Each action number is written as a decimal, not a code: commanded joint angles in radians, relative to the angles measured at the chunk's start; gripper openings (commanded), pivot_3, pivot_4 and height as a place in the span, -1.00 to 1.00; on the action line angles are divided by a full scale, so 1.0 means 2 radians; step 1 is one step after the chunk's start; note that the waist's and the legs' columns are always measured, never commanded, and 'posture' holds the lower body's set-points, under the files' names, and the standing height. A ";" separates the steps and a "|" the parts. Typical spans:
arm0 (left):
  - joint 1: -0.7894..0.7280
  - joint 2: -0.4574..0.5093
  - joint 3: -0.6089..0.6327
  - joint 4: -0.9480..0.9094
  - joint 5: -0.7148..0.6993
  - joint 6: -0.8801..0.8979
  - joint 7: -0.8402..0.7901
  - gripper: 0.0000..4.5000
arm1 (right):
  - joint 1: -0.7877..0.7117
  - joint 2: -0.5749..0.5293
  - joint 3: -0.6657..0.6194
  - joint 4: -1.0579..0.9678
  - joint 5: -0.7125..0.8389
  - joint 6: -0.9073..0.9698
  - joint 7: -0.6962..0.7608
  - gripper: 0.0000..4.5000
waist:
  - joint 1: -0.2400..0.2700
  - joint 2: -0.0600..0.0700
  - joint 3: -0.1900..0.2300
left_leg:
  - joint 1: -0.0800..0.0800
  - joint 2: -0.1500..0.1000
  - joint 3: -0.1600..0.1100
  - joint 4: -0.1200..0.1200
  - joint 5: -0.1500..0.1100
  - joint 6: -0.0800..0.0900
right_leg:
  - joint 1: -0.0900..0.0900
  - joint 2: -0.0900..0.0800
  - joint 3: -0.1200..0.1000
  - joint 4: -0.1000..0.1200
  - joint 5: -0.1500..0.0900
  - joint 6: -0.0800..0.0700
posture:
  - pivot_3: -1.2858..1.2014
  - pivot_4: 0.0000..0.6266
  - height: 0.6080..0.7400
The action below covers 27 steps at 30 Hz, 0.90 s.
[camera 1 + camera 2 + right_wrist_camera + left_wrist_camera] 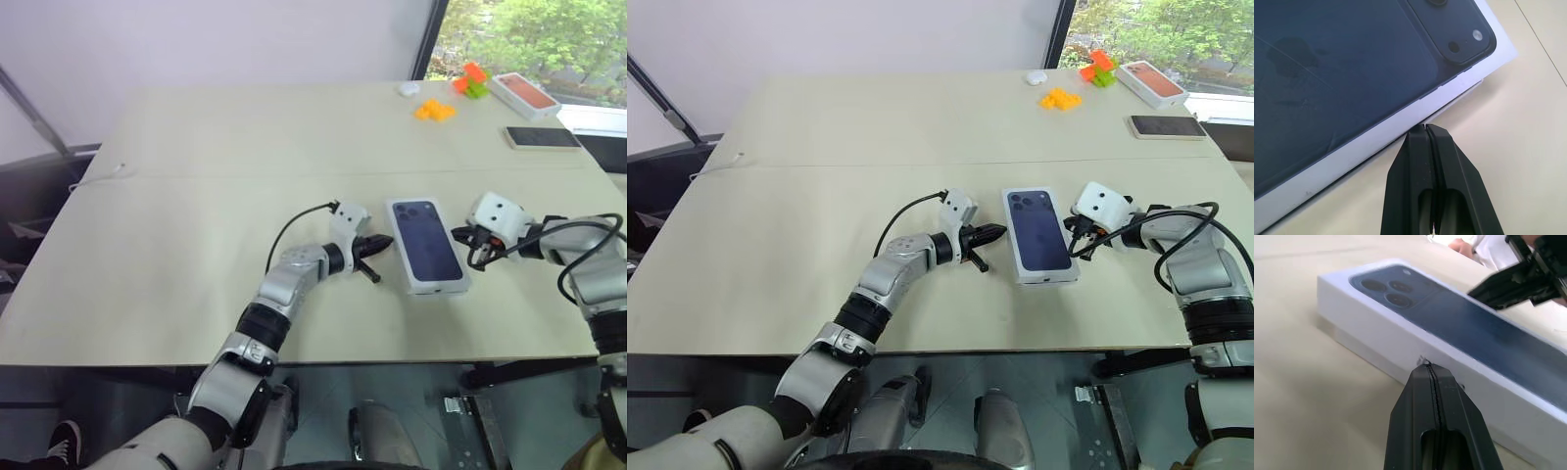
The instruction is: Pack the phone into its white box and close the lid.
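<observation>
The dark navy phone [426, 245] is a picture on the lid of the closed white box [432, 288], its camera cluster at the far end and a thin white rim around it. In the right wrist view a second white layer [1462, 100] shows under the box's edge; it is the base under the lid. My left gripper [388, 242] is shut and points level at the box's left wall, its tip [1427, 368] just short of it. At the far part of the box's right edge my right gripper [458, 234] is shut and angled down, tip [1425, 128] close to the wall.
At the table's far right stand an orange-topped box [524, 93], a black phone [542, 137], orange blocks [434, 111] and an orange-and-green toy [473, 80]. A small white object [409, 89] lies near them. A thin cable [98, 176] rests at the left edge.
</observation>
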 commanded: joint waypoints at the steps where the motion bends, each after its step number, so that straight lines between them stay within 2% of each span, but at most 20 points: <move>1: -0.004 -0.009 -0.005 -0.012 0.001 -0.005 -0.003 -1.00 | -0.008 -0.008 -0.013 -0.003 0.001 -0.009 0.001 -0.98 | 0.000 0.000 0.000 | 0.000 0.000 0.000 0.000 0.000 0.000 | 0.000 0.000 0.000 0.000 0.000 0.000 | 0.03 -0.52 1.00; 19: 0.002 -0.005 -0.015 -0.015 0.005 -0.014 -0.011 -1.00 | 0.019 -0.024 -0.016 -0.033 -0.002 0.002 0.010 -0.98 | 0.000 0.000 0.000 | 0.000 0.000 0.000 0.000 0.000 0.000 | 0.000 0.000 0.000 0.000 0.000 0.000 | 0.03 -0.52 1.00; 27: 0.012 -0.012 -0.022 -0.039 -0.001 0.008 -0.013 -1.00 | 0.038 -0.043 -0.027 -0.078 0.023 0.043 0.044 -0.98 | 0.000 0.000 0.000 | 0.000 0.000 0.000 0.000 0.000 0.000 | 0.000 0.000 0.000 0.000 0.000 0.000 | 0.03 -0.52 1.00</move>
